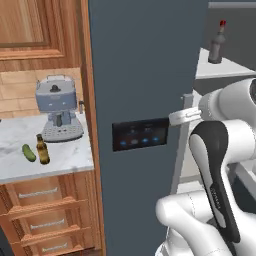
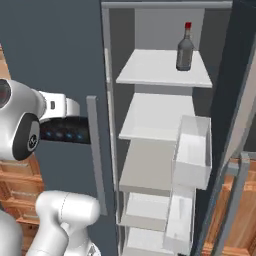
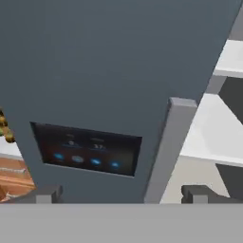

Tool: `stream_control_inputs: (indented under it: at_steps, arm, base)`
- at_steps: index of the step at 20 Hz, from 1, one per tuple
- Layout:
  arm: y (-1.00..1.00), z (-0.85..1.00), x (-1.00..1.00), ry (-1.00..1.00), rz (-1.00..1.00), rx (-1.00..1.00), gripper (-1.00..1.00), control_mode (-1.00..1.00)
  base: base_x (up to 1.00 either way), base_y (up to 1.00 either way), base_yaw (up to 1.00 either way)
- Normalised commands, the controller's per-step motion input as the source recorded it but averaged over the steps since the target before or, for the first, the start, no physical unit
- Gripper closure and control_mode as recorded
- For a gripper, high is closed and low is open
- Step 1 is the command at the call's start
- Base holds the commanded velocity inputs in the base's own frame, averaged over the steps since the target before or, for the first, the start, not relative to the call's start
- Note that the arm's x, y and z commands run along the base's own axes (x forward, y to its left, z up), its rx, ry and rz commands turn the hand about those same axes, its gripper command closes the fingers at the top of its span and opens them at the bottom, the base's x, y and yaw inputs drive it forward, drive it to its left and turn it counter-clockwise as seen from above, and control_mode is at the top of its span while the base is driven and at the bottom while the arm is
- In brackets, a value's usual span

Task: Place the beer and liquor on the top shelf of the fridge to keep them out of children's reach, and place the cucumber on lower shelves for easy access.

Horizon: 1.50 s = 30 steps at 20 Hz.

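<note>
Grey fridge open, liquor on top shelf, beer and cucumber on the desk

Grey fridge (image 2: 60, 60) stands with one door swung wide, baring white shelves inside. The liquor (image 2: 185, 49) stands upright on the top shelf (image 2: 150, 70), toward its right rear; in the left base view the same bottle (image 1: 217, 44) shows at the upper right, past the door's edge. The lower shelves (image 2: 150, 125) carry nothing that can be made out, and white door bins (image 2: 192, 155) hang to their right.

The closed door carries a black panel (image 1: 140, 134) with blue lights, and a grey handle (image 2: 96, 155) runs down its edge.

To the left of the fridge, a pale marble desk (image 1: 70, 155) sits over wooden drawers (image 1: 42, 210). The beer (image 1: 42, 150) stands upright near the front edge, and the cucumber (image 1: 28, 152) lies just beside it on its left; whether they touch cannot be told. A blue-grey coffee machine (image 1: 57, 107) stands behind them.

The pincer (image 3: 121, 194) faces the closed door close to the panel and handle. Its two dark fingertips (image 3: 199, 193) are spread well apart, with nothing between them.
</note>
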Motion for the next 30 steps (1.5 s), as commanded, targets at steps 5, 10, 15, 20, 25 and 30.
stream_control_inputs:
  at_steps: [5,10,15,20,25,30]
  arm:
    - [0.0,0.0,0.0,0.0,0.0,0.0,-1.0,1.0]
    - [0.0,0.0,0.0,0.0,0.0,0.0,-1.0,1.0]
    - [0.0,0.0,0.0,0.0,0.0,0.0,-1.0,1.0]
    - [0.0,0.0,0.0,0.0,0.0,0.0,-1.0,1.0]
    - [0.0,0.0,0.0,0.0,0.0,0.0,-1.0,1.0]
    - [0.0,0.0,0.0,0.0,0.0,0.0,-1.0,1.0]
  base:
    - [0.0,1.0,0.05]
    - [0.01,1.0,0.03]
    - [0.17,0.94,0.0]
    - [0.28,0.56,0.0]
    - [0.4,0.42,0.0]
    - [0.49,0.38,0.0]
